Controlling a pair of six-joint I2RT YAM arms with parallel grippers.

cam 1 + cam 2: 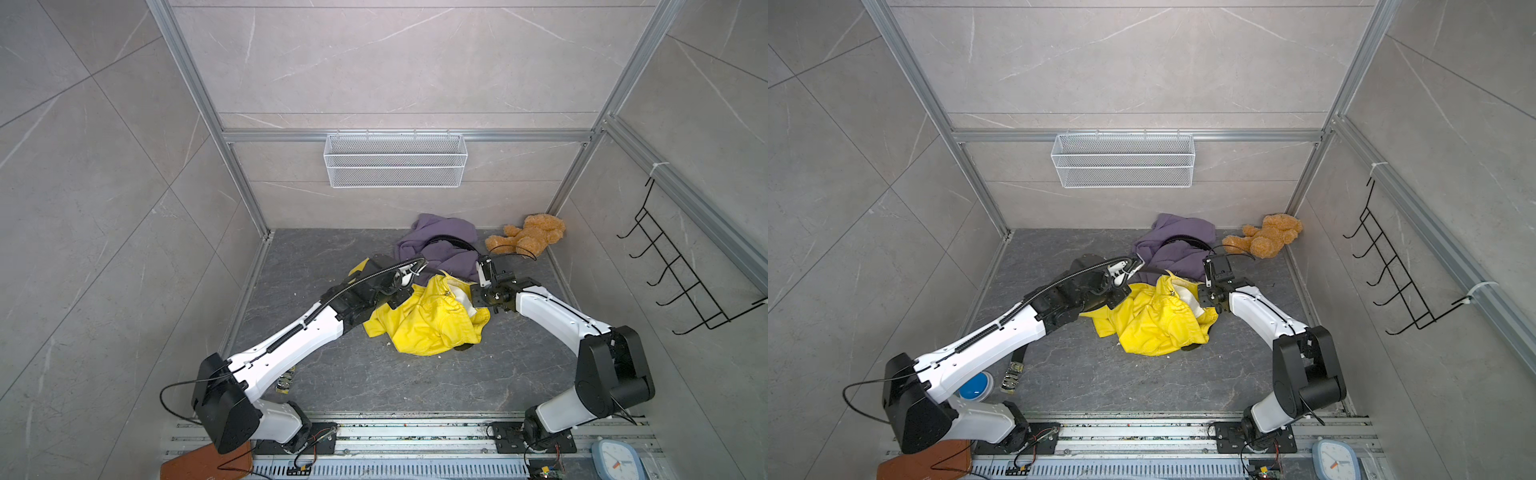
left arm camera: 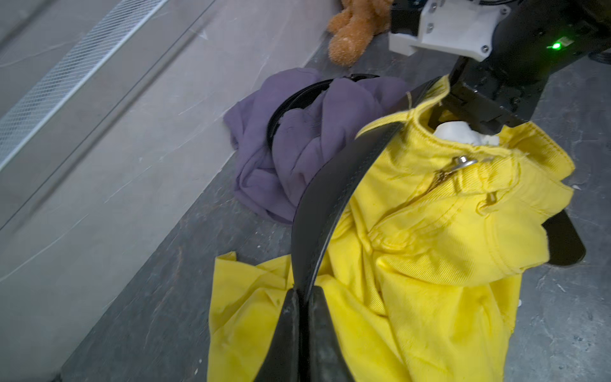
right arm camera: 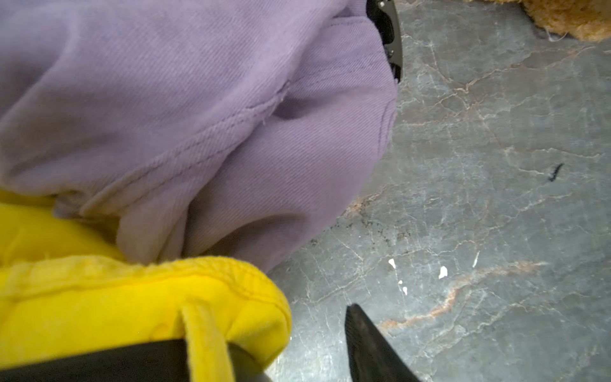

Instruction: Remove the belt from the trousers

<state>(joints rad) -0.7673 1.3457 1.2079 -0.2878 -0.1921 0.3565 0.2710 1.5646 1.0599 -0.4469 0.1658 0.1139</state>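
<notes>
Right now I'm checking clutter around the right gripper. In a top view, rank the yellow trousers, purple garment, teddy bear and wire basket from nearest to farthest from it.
From the right gripper:
1. yellow trousers, at their waistband, right beside it.
2. purple garment, just behind it.
3. teddy bear, in the back right corner.
4. wire basket, up on the back wall.

We see bright yellow twill trousers (image 1: 428, 324), a black leather belt (image 2: 330, 198) and a crumpled mauve cloth garment (image 3: 165, 99). The plush teddy bear (image 1: 532, 235) is tan, the wire mesh basket (image 1: 395, 154) white. The stone tabletop (image 1: 353, 382) is dark grey, marbled with pale and rusty veins.
</notes>
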